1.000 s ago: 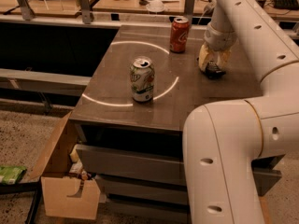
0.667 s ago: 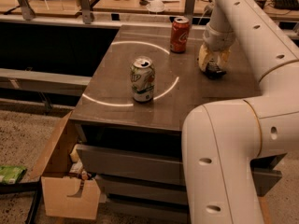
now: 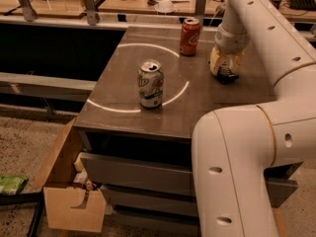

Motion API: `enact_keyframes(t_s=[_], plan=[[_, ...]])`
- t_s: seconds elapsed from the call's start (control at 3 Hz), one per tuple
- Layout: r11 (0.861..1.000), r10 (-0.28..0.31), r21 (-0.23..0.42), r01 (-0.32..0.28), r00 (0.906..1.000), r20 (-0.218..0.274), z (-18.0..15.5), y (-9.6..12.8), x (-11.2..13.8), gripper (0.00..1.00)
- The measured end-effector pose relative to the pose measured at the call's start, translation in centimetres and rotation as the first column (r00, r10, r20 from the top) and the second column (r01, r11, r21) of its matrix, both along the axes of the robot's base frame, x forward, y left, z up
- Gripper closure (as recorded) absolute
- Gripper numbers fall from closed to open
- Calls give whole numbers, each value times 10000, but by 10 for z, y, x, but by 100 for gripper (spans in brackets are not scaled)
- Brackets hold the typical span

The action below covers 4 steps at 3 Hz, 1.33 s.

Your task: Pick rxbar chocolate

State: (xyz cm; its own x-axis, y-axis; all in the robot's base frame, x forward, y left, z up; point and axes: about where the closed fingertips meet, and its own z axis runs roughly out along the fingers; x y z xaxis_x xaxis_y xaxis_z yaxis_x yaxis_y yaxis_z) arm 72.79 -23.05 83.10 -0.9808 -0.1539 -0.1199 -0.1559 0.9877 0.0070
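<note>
The rxbar chocolate (image 3: 227,75) is a small black bar lying on the grey table (image 3: 207,107) at the right side, mostly covered by my gripper. My gripper (image 3: 224,71) points down at the table right over the bar, with only the bar's dark lower edge showing beneath it. The white arm reaches in from the upper right.
A red can (image 3: 190,36) stands at the back of the table, left of the gripper. A green-and-white can (image 3: 150,84) stands in the middle. A cardboard box (image 3: 69,201) sits on the floor at the lower left. The arm's big white elbow (image 3: 242,172) fills the lower right.
</note>
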Motion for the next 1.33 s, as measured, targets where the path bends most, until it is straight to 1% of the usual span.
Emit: enact_keyframes(t_s=[1.0, 1.33], plan=[[10000, -43, -14, 43, 10000, 4, 4, -1, -2, 88], [10000, -45, -11, 45, 10000, 8, 4, -1, -2, 100]])
